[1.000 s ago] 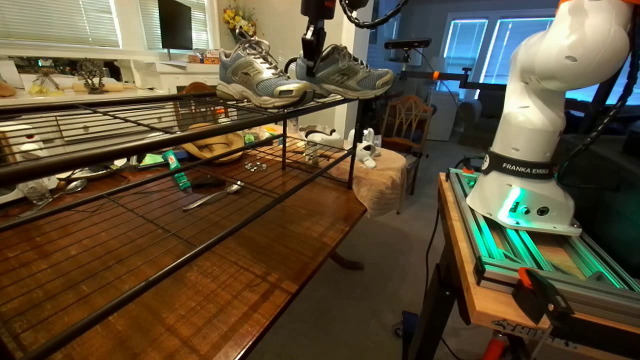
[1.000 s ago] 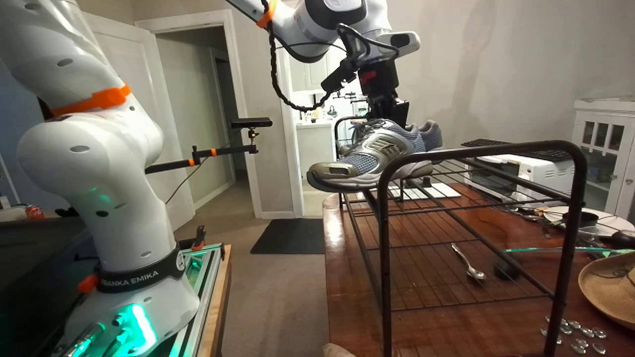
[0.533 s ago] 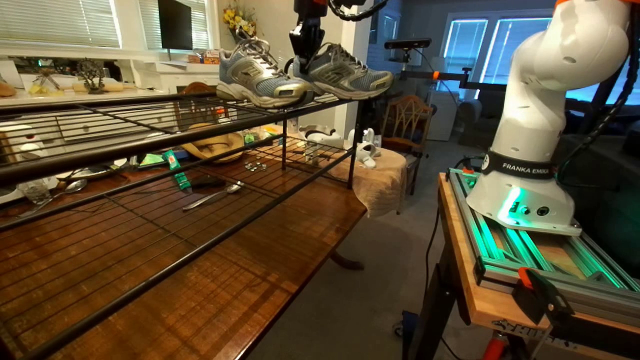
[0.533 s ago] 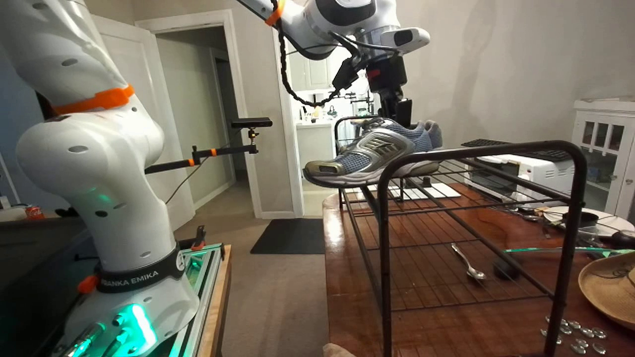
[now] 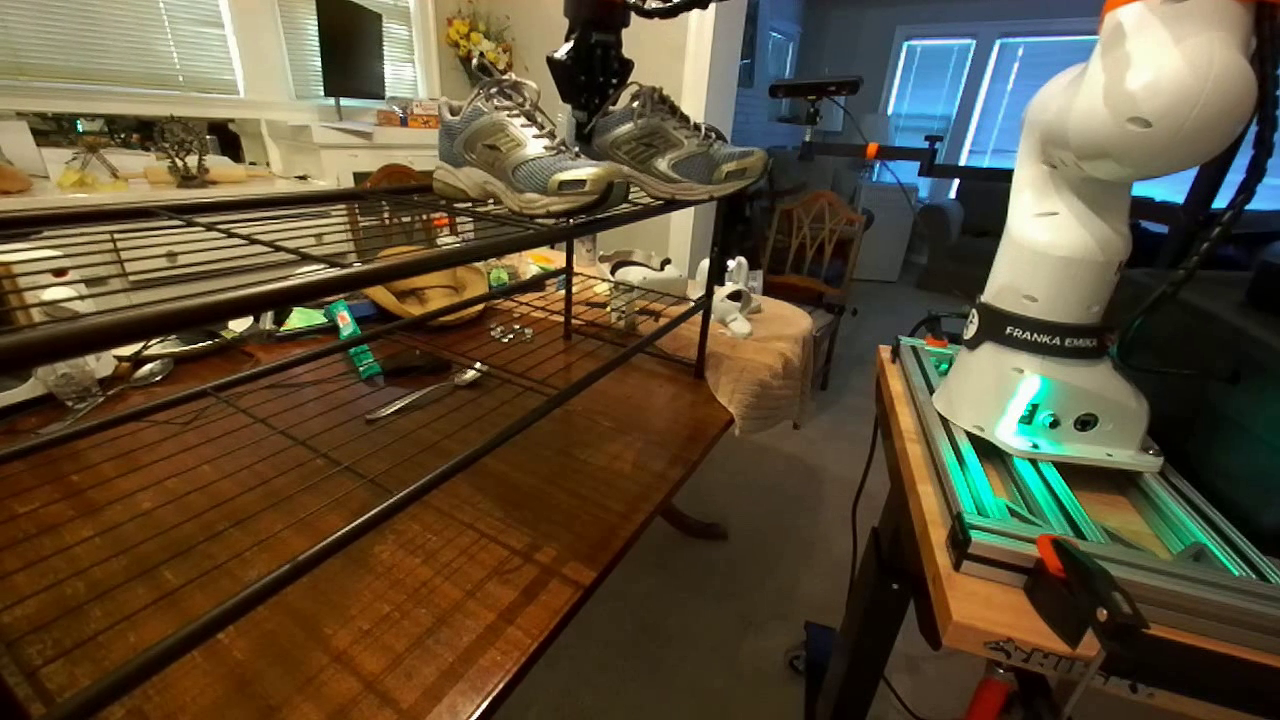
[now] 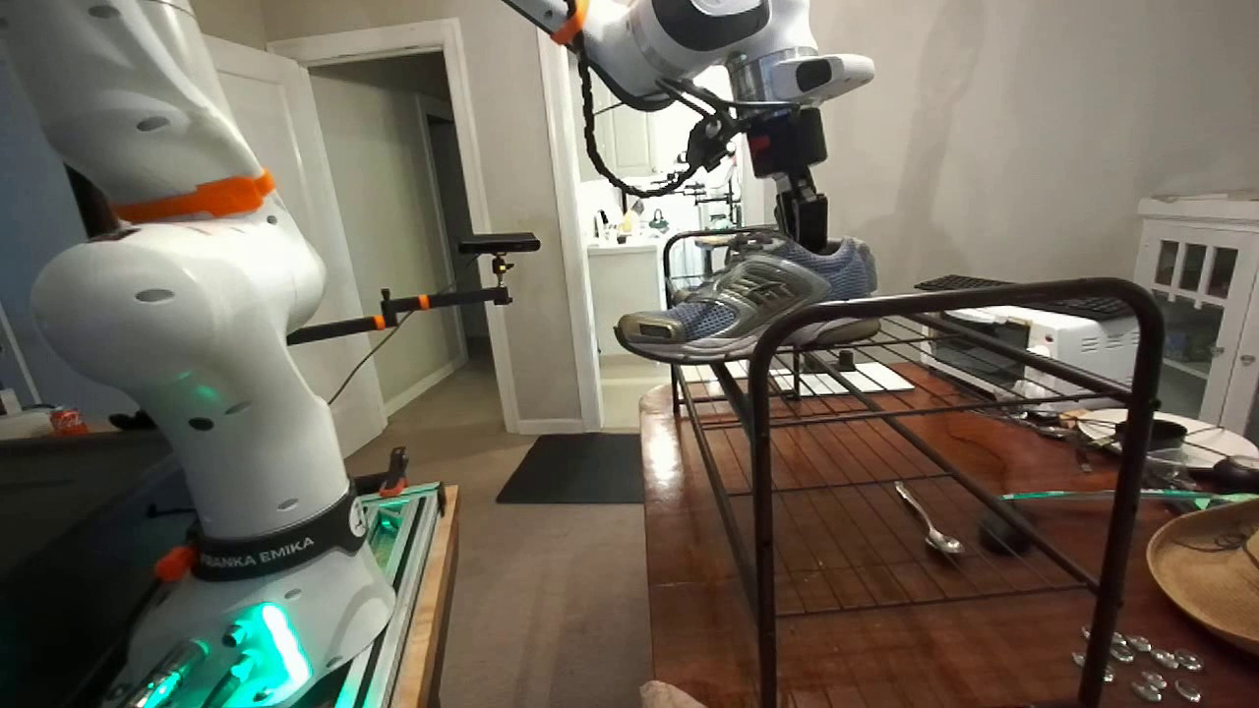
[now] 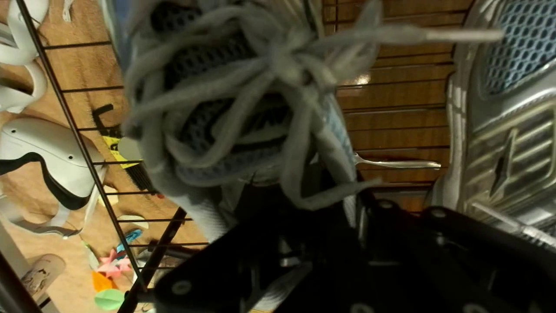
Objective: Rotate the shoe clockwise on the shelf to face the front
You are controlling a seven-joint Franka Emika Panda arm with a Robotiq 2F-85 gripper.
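Note:
Two grey-silver sneakers stand side by side on the top level of the black wire shelf [image 5: 430, 262] [image 6: 763, 511]. The shoe [image 5: 670, 150] at the rack's end also shows in an exterior view [image 6: 752, 295] and, with its laces, in the wrist view [image 7: 230, 108]. My gripper [image 5: 583, 118] [image 6: 812, 234] points down at this shoe's ankle opening. In the wrist view the gripper [image 7: 330, 204] has one dark finger in the opening and the other outside the side wall, pinching it; the tips are partly hidden. The other sneaker [image 5: 525, 165] [image 7: 512, 143] stands just beside it.
Under the rack is a brown wooden table [image 5: 450, 520] with a spoon [image 5: 425, 393] [image 6: 929, 521] and a straw hat [image 5: 430, 290] [image 6: 1205, 560]. A white toaster oven [image 6: 1077, 354] stands further along. The rack's end frame [image 6: 944, 298] rises close to the held shoe.
My gripper has moved away from the robot base and turned. The shoe at the rack's end has moved with it, its toe shifting back slightly. The other sneaker has not moved.

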